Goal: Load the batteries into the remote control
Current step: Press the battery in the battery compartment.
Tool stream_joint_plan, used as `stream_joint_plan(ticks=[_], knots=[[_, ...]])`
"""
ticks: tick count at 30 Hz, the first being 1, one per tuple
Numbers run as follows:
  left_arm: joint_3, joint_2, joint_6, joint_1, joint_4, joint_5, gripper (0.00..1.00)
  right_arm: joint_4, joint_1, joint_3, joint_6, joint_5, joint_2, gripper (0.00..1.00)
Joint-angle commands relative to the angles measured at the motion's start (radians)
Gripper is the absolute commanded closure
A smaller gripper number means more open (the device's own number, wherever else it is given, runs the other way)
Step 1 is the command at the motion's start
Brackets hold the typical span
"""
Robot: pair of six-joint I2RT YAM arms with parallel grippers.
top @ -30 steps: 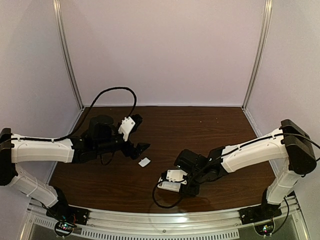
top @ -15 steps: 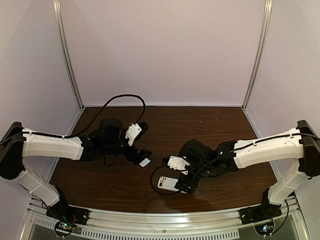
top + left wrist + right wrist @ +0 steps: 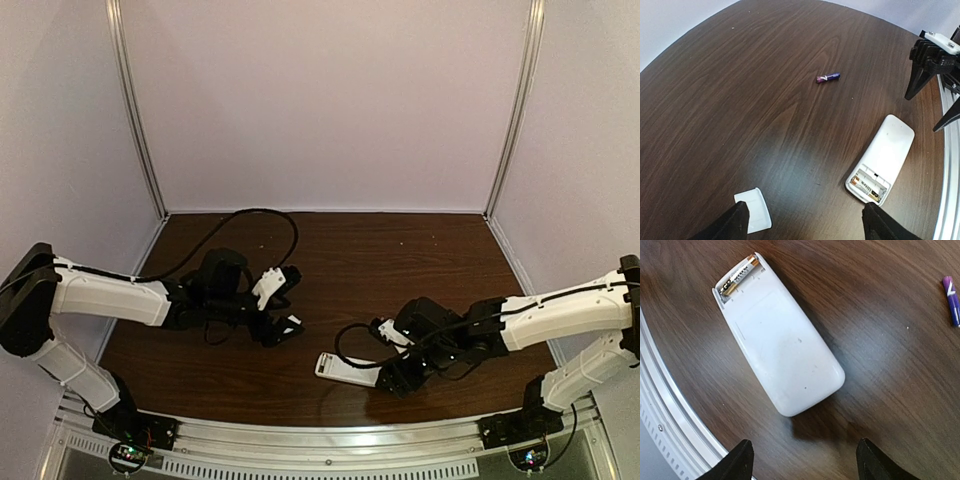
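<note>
The right gripper (image 3: 804, 445) has its jaws spread wide and holds nothing; both fingers hang clear of the table (image 3: 890, 390) and touch no object. Directly ahead of these jaws lies the remote control (image 3: 780, 345), back face up. Its long axis runs diagonally away to the left, so the rounded end is near the jaws and the open compartment (image 3: 747, 282) is at the far end. The gold-brown battery (image 3: 738, 276) is seated in one slot; the slot beside it appears vacant. The blue-purple battery (image 3: 952, 301) lies loose on the table, well to the right of the remote control. Its long axis is roughly crosswise to the line on which the right jaws close, which suits a grip across its body. The left gripper (image 3: 804, 210) likewise has its jaws wide apart and empty; one finger stands just beside the detached battery cover (image 3: 754, 216). From the left jaws the blue-purple battery lies well ahead, farther off than the remote control, with its axis roughly along their closing line. On this evidence the right arm is the nearer and the better aligned for the pick.
</note>
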Motion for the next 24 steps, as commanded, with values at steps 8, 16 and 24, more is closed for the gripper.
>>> stream_joint_plan(ticks=[8, 16, 24], knots=[[-0.035, -0.025, -0.036, 0.003, 0.07, -0.038, 0.2, 0.134, 0.039, -0.069, 0.117, -0.158, 0.013, 0.66], [-0.054, -0.027, -0.038, 0.002, 0.084, -0.021, 0.23, 0.159, 0.043, -0.034, 0.11, -0.099, 0.115, 0.69], [-0.098, -0.05, -0.04, 0.002, 0.13, 0.023, 0.41, 0.215, -0.06, -0.027, 0.074, -0.081, 0.174, 0.72]])
